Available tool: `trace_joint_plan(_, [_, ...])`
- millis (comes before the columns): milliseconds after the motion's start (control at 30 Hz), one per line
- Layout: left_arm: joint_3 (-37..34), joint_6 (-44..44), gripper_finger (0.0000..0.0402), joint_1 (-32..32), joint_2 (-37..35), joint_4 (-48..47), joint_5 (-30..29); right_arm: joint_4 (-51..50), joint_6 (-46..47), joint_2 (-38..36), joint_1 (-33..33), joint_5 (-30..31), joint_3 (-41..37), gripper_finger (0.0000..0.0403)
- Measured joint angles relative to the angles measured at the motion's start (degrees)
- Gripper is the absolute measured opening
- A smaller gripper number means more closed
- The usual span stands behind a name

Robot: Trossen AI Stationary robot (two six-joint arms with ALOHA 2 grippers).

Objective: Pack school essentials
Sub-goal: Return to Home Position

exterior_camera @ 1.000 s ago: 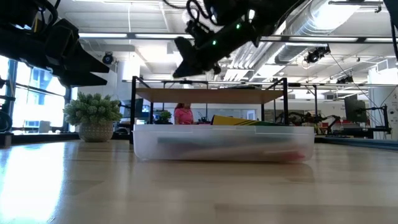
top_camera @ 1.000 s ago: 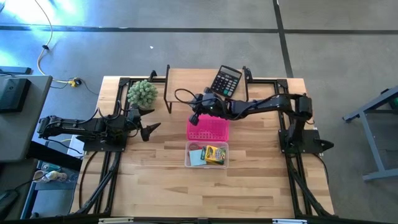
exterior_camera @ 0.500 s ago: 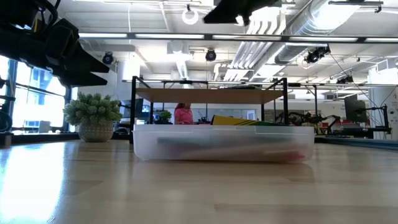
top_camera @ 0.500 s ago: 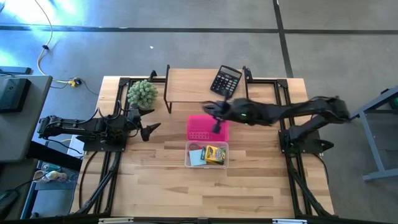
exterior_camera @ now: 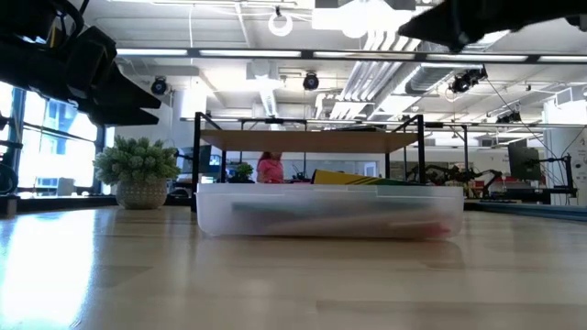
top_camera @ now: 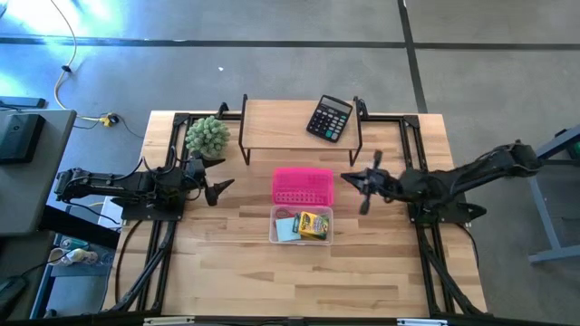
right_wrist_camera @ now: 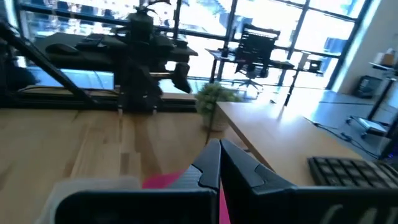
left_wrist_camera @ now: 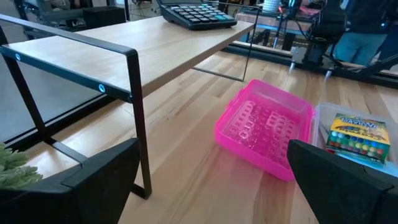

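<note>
A clear plastic box (top_camera: pixel 302 237) stands mid-table and holds the yellow-and-green crayon box (top_camera: pixel 314 224), the light-blue notepad (top_camera: pixel 286 231) and small pieces beside them. In the low view its frosted wall (exterior_camera: pixel 330 215) blurs the contents. A pink perforated basket (top_camera: pixel 303 186) sits on the table against the box's far side. My right gripper (top_camera: pixel 350 179) hovers right of the basket, shut and empty; its wrist view shows the fingertips together (right_wrist_camera: pixel 219 152). My left gripper (top_camera: pixel 220 188) waits open at the table's left, fingers wide apart (left_wrist_camera: pixel 212 149). Pencils and scissors cannot be made out.
A black calculator (top_camera: pixel 329 118) lies on a low wooden shelf (top_camera: pixel 281 122) with black metal legs at the far edge. A fuzzy green plant (top_camera: pixel 207 136) in a pot stands at the far left. Bare wood lies on the near side of the box (top_camera: pixel 308 281).
My right arm has drawn back from above the pink basket's far left corner toward the table's right edge, passing over the basket and staying high. It carries nothing. The basket, the clear box and its contents have kept their places.
</note>
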Motion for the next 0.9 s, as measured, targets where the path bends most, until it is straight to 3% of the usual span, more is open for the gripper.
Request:
trace_joint_plan(367, [0.0,0.43,0.0394,-0.01,-0.18,0.51,-0.84,-0.7,-0.02,-13.06,5.81,8.77,-9.73,0.0])
trace_joint_plan(533, [0.02,-0.01,0.0394,0.0,-2.2,0.71,-4.65,-1.22,-0.02,-17.47,7.09,12.66,-12.72,0.0])
trace_joint_plan(900, [0.04,-0.02,0.0394,0.0,-11.14,0.18,-2.99,-3.72,0.27,-26.4,7.52,13.36,-17.12,0.0])
